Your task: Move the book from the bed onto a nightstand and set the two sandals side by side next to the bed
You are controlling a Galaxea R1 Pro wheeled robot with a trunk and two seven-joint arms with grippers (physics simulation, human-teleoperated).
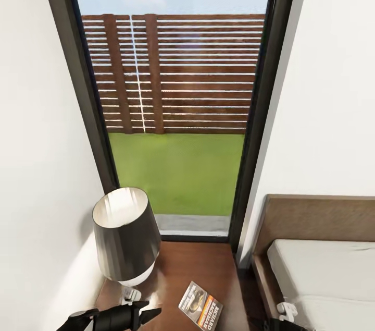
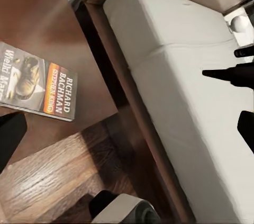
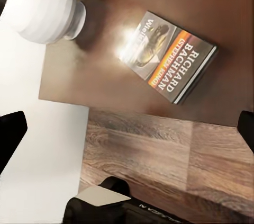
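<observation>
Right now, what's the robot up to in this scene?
The book lies flat on the nightstand, next to the lamp, so that part of the task looks done. Neither gripper holds anything: the left gripper hangs open well above the nightstand top, and the right gripper's fingers stand apart, empty, to the right of the book. The bed sits right of the nightstand. The sandals remain to be placed.

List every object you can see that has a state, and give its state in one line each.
book: lying flat, cover up, on the nightstand, not held.
nightstand: top carries the book and lamp.
lamp: standing upright on the nightstand.
bed: bare mattress.
left gripper: open, holding nothing.
right gripper: open, to the right of the book.
</observation>
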